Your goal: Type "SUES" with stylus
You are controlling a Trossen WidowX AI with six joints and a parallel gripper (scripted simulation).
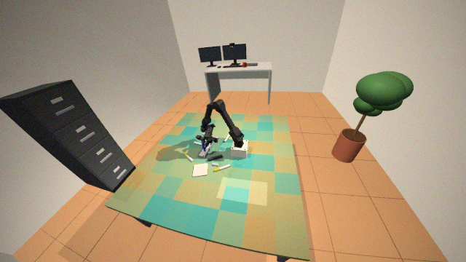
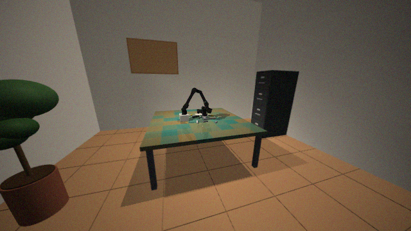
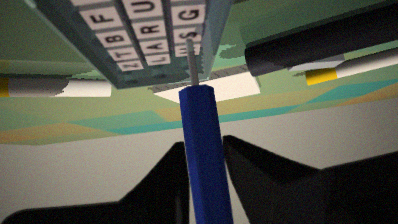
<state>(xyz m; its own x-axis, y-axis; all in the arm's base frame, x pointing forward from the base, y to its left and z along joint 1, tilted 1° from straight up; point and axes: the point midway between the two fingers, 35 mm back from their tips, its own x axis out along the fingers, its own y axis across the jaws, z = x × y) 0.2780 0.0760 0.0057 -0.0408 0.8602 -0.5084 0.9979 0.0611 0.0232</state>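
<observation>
My gripper [image 1: 206, 140] [image 3: 203, 147] is shut on the blue stylus [image 1: 203, 145] [image 3: 200, 115], well behind its front end. The stylus points away from the fingers, and its thin grey tip lies over the S key [image 3: 188, 33] in the wrist view. I cannot tell whether the tip touches or presses the key. The keyboard [image 1: 202, 154] [image 3: 145, 79] has a grey-teal case and white keys with dark letters. F, B, T, Z, U, R, A, L and G show near the S key. The key just nearer than S is partly hidden by the tip, and the keyboard's far part is out of the wrist view.
A black cylinder [image 1: 215, 157] [image 3: 320, 37] lies beside the keyboard, with a small grey block [image 1: 215, 164] [image 3: 320, 63] near it. A white pad [image 1: 200, 169] [image 3: 235, 89] and two yellow-and-white markers [image 1: 188, 157] [image 1: 223, 167] lie around. The arm's white base [image 1: 239, 151] stands to the right.
</observation>
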